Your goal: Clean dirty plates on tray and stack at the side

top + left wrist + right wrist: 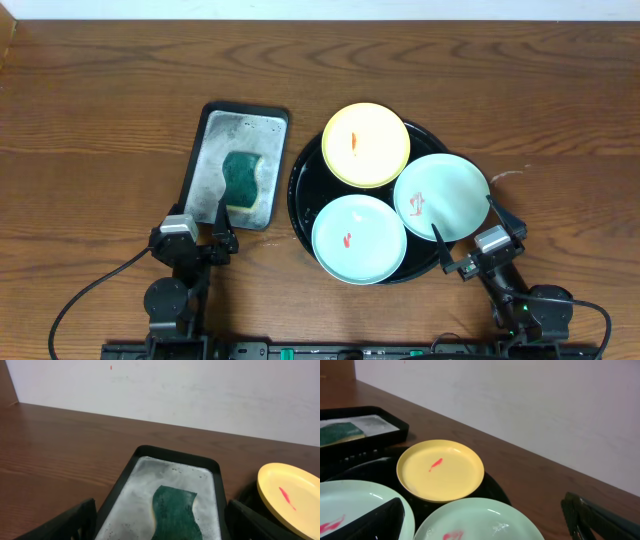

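Three plates lie on the round black tray (303,190): a yellow plate (366,145) at the back, a mint plate (359,239) at the front left and a mint plate (441,196) at the right, each with a red smear. The yellow plate also shows in the right wrist view (440,470) and the left wrist view (292,497). My left gripper (200,226) is open and empty at the near end of the grey tray. My right gripper (462,232) is open and empty, its fingers straddling the near edge of the right mint plate (480,522).
A rectangular black-rimmed grey tray (215,150) left of the round tray holds a green sponge (241,178), which also shows in the left wrist view (175,512). A wall runs behind the wooden table.
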`<state>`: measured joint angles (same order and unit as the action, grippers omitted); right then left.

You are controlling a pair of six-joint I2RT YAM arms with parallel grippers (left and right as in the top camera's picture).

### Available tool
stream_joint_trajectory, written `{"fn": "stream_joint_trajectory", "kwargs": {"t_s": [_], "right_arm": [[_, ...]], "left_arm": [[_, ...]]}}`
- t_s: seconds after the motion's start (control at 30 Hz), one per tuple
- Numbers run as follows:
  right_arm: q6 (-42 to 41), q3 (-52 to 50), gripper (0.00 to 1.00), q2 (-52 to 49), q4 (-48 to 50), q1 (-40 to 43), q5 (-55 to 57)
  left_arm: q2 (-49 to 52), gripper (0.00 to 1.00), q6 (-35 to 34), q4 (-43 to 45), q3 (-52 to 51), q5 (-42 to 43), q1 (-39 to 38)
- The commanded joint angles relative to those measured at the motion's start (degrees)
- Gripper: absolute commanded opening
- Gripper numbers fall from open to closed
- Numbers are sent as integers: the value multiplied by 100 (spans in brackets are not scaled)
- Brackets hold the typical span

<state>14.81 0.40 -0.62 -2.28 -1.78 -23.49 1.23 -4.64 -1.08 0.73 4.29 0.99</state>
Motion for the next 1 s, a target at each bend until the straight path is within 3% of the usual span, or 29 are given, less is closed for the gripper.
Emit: {"fn": "stream_joint_trajectory", "kwargs": {"t_s": [0.0, 0.8, 0.97], "right_arm": [[68, -9, 99, 24, -24, 61, 35], [68, -9, 99, 24, 31, 61, 26], [70, -9, 99, 24, 197, 61, 15]], "left_arm": [[13, 82, -33, -256, -50, 59, -22], [13, 82, -37, -68, -50, 68, -17], [13, 82, -57, 428, -50, 708, -20]]}}
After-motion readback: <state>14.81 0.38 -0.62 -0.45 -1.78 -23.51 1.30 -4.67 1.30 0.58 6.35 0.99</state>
